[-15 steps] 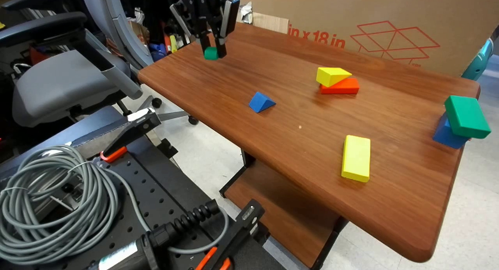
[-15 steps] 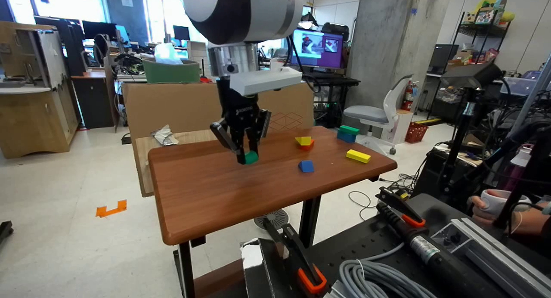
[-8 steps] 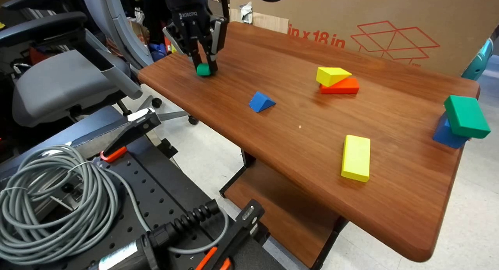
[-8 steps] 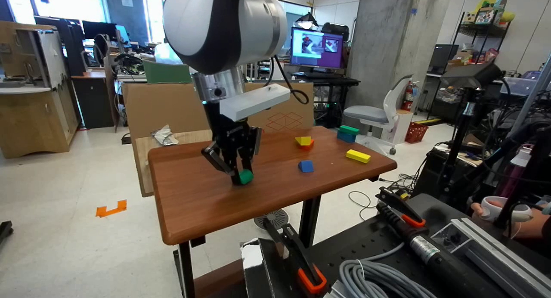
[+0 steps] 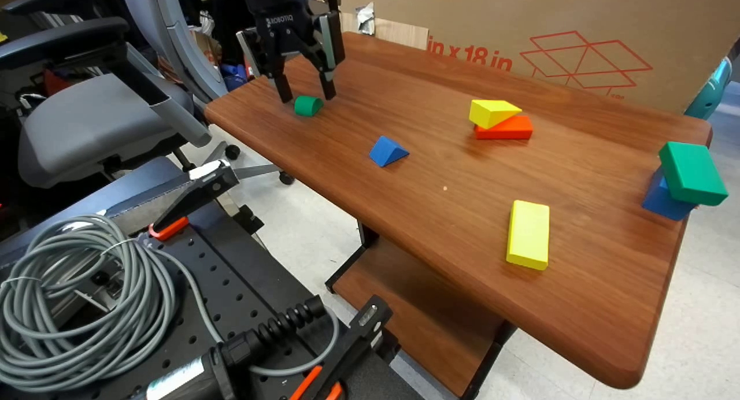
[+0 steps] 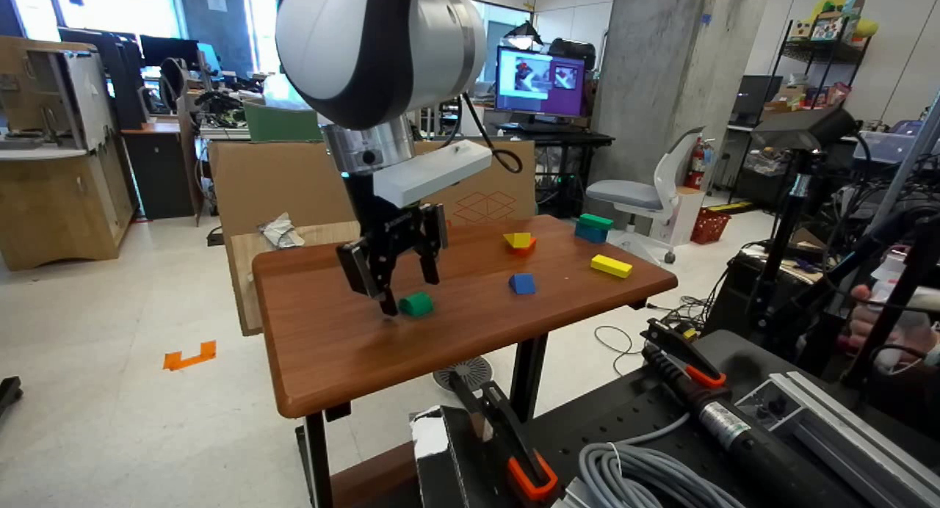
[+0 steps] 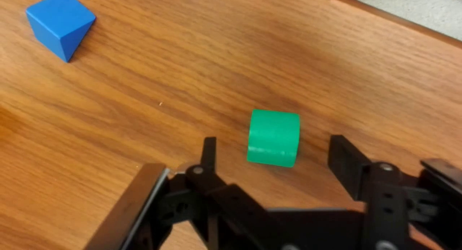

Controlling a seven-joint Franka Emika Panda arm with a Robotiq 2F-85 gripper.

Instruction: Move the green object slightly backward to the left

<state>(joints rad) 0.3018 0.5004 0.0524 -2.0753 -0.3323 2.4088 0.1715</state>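
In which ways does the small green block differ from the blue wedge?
The small green block has a curved surface; the blue wedge shows flat faces. The small green block lies near the open claw; the blue wedge lies farther from it. Both rest directly on the table, ungripped.

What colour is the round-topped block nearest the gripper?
Plain green; the round-topped block shows best in the wrist view.

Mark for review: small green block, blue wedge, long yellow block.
Small green block (image 7: 273,138): wrist view, its rounded top.
Blue wedge (image 7: 60,19): wrist view, its brightest face.
Long yellow block (image 5: 530,231): in an exterior view, its top face.
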